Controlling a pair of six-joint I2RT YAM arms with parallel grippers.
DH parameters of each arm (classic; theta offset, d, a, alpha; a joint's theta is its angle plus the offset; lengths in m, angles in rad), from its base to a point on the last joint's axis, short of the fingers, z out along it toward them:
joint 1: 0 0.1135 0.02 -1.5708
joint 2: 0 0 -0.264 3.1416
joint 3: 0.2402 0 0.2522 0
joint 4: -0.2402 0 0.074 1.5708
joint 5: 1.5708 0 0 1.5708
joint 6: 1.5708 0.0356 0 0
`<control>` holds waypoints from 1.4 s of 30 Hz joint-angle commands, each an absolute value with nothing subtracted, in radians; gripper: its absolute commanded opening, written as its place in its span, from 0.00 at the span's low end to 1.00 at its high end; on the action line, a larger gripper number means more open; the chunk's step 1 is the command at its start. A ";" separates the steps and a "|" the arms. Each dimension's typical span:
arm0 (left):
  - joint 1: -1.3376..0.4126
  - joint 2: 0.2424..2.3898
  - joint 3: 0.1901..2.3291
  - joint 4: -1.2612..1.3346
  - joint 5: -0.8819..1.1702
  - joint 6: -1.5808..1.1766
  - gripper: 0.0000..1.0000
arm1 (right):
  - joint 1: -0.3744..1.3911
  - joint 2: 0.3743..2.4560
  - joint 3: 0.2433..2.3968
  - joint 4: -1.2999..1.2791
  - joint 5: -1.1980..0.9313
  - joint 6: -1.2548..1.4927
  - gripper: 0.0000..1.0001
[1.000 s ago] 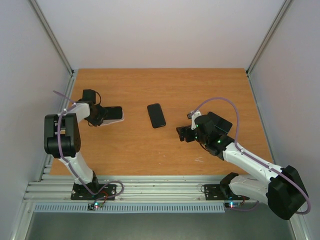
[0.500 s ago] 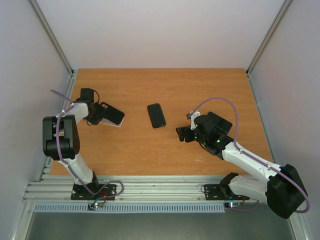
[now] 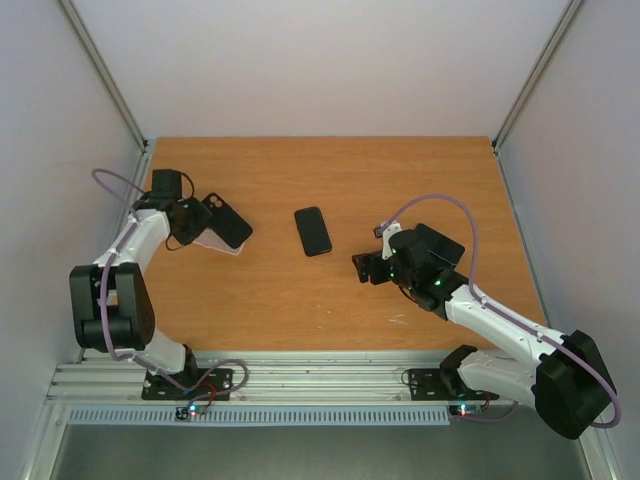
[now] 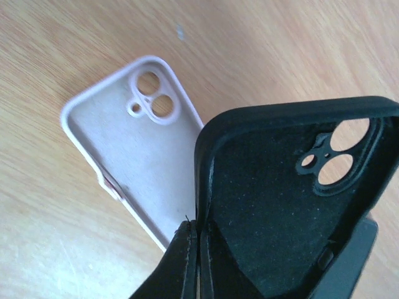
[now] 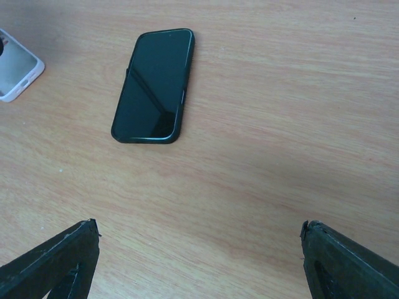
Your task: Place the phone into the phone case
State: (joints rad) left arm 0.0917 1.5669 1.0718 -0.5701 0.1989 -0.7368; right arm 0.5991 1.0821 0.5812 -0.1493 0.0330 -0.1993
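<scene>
phone (image 3: 313,231): lies flat near the middle of the table (image 3: 300,300), shiny dark face up. It lies by itself, between the two arms.
black phone case (image 4: 280,205): held up off the wood and tilted. Its hollow inside faces the left wrist camera, and its camera hole is at the far end. It is over the left side of the table, well apart from the phone.
left pincer (image 4: 197,246): pressed together on the thin edge of the black phone case, pinching it.
pale case (image 4: 131,143): lies flat on the table, open side up, just below the black phone case. One end of it is hidden behind the black one. I cannot tell if the two touch.
right pincer (image 5: 199,225): spread wide, with only bare wood showing between its fingers. It hangs over the right side of the table. The phone lies a little way ahead of it, off to its left.
table: brown wood, with the two arms fixed at its near edge.
</scene>
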 commanded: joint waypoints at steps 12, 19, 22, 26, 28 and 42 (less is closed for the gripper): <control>-0.296 1.342 0.838 -0.621 0.245 -0.706 0.00 | 0.595 1.070 0.607 -0.157 0.073 -0.181 0.89; -0.482 1.301 0.735 -0.561 0.186 -0.822 0.01 | 0.595 1.088 0.613 -0.161 0.077 -0.181 0.89; -0.521 1.318 0.703 -0.534 0.174 -0.854 0.00 | 0.596 1.096 0.613 -0.161 0.080 -0.181 0.89; -0.550 1.360 0.673 -0.484 0.170 -0.897 0.00 | 0.594 1.098 0.617 -0.163 0.080 -0.181 0.89; -0.565 1.387 0.673 -0.466 0.165 -0.915 0.01 | 0.595 1.099 0.616 -0.164 0.080 -0.181 0.89; -0.582 1.418 0.659 -0.401 0.121 -0.995 0.31 | 0.595 1.104 0.619 -0.167 0.081 -0.178 0.90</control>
State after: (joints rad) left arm -0.5785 1.4586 0.6739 -0.4164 0.1719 -0.9733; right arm 0.5991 1.1084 0.5995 -0.1730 0.0605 -0.1879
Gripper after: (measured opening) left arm 0.250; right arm 0.894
